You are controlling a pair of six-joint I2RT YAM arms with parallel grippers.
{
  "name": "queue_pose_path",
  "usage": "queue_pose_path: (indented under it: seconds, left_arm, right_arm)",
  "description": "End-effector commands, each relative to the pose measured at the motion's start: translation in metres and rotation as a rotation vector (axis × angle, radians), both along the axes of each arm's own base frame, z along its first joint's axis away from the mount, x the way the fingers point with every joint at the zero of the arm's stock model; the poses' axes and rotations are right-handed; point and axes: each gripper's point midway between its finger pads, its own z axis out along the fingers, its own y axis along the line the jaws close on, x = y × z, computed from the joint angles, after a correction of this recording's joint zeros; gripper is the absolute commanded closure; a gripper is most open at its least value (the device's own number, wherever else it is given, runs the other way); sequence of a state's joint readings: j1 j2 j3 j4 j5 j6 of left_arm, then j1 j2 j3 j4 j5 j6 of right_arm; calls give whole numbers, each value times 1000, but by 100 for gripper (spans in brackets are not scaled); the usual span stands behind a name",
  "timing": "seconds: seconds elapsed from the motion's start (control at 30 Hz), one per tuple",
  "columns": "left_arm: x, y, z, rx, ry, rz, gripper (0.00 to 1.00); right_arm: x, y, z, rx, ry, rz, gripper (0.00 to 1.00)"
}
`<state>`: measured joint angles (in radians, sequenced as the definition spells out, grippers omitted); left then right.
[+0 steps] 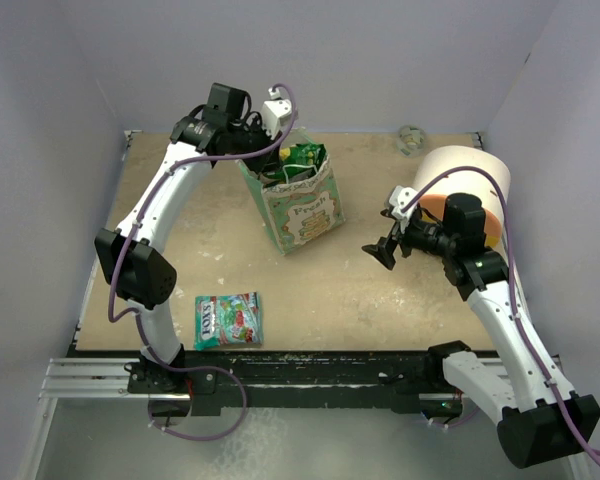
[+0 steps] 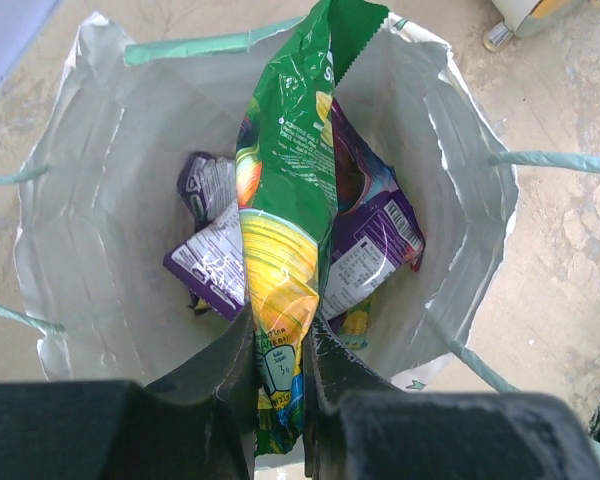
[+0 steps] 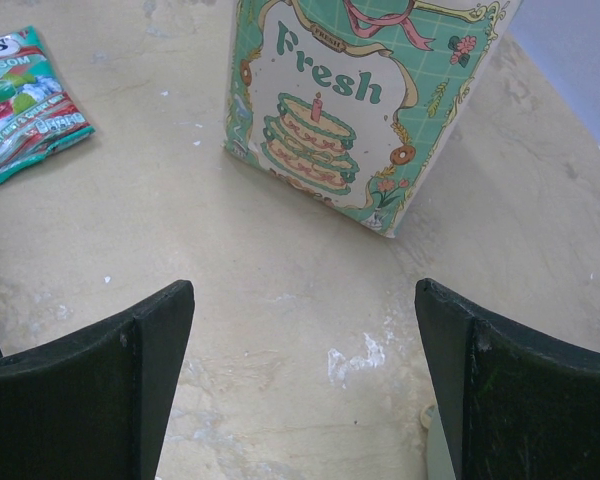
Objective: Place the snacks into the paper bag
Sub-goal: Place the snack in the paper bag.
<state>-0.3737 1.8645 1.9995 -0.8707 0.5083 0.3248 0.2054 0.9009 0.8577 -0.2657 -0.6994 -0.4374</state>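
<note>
Mint-green paper bag (image 1: 310,215), nearly loaded.
Clamped yellow-green packet (image 2: 280,240) in left gripper (image 2: 280,385) over its mouth for dropping; held right gripper (image 3: 302,300) spread, empty.

Your right gripper (image 3: 302,320) has its two dark fingers (image 3: 90,390) spread wide, with nothing between them but bare table (image 3: 160,200). Straight ahead of that gap you see the paper bag (image 3: 350,110) standing on its base, its cream panel facing you with the tiered cake and the word "Fresh". Well to the left of the bag, a teal-and-red packet (image 3: 20,105) lies flat on the table, cut off by the frame edge.
</note>
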Motion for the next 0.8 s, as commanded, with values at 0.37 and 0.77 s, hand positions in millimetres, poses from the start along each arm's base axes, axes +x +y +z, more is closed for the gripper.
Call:
queue_pose_path:
  seconds: [0.37,0.77]
  left_arm:
    - [-2,-11,-8,-17,161,8,96]
    - [-15,-22,-15,-55,222,-81,93]
  right_arm:
    - [1,2,8,21,-40,20,7]
    - [1,2,7,20,-40,20,7]
